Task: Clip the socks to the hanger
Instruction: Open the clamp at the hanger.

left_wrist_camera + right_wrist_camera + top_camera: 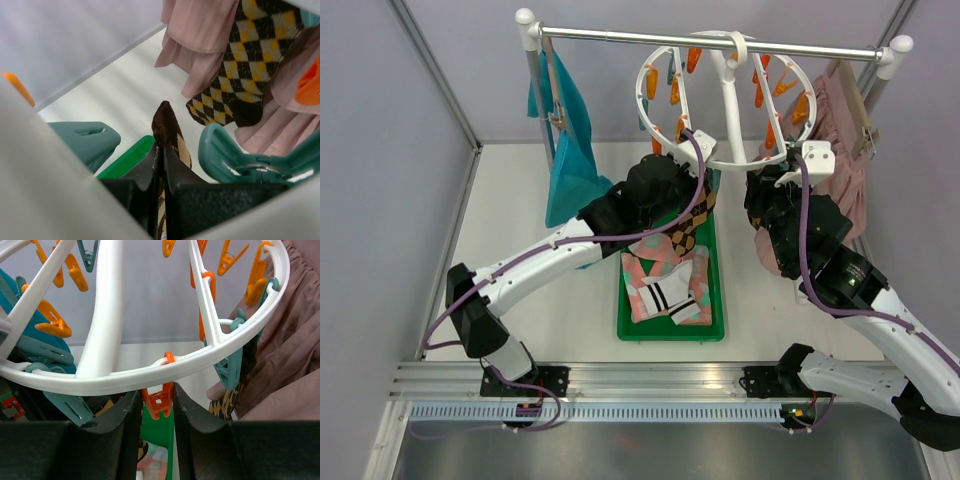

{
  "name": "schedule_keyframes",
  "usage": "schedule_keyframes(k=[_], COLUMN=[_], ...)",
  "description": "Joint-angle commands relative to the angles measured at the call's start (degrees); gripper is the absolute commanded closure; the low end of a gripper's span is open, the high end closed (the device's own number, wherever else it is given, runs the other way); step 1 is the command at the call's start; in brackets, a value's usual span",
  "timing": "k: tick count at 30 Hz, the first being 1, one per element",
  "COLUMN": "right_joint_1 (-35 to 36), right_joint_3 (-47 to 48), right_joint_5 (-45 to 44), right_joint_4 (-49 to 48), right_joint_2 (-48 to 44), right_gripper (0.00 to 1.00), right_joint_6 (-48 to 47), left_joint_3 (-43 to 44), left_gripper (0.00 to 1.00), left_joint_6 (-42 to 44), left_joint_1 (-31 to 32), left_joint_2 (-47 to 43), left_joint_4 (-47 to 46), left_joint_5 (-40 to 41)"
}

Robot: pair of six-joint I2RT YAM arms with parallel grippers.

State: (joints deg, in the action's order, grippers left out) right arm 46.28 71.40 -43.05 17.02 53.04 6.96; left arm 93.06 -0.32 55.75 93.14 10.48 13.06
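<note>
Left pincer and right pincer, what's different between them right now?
The left pincer is shut on a brown-and-cream argyle sock, jaws together; the right pincer stands wider, jaws against both sides of a small orange plastic clip. The left's sock pokes out past its tips; the right's clip hangs from the round white plastic drying ring. Both have black fingers.
</note>
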Motion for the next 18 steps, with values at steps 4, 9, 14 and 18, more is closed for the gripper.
schedule_keyframes(k=[4,9,14,18], right_joint_1=[0.2,0.2,0.3,0.2], right_joint_3=[0.7,2.0,4.0,4.1], right_joint_5=[-0.2,2.1,6.7,9.4], right_joint_4=[1.7,3.0,4.6,4.6], right_joint_2=[-0.4,0.3,1.6,1.6], right_gripper=[1.00,1.00,1.00,1.00], right_joint_6=[3.8,4.3,5.4,6.5], left_joint_3=[-10.9,-24.5,-33.3,-33.2], left_gripper=[0.98,0.98,0.98,0.98], left_joint_6=[-2.7,-5.4,-5.0,-4.8], left_joint_1=[0.2,0.2,0.9,1.3], left_joint_2=[-7.3,-15.2,-20.9,-21.0], left_joint_4=[-9.7,-17.9,-27.8,-29.9], left_joint_5=[-3.7,-8.7,-17.4,-18.5])
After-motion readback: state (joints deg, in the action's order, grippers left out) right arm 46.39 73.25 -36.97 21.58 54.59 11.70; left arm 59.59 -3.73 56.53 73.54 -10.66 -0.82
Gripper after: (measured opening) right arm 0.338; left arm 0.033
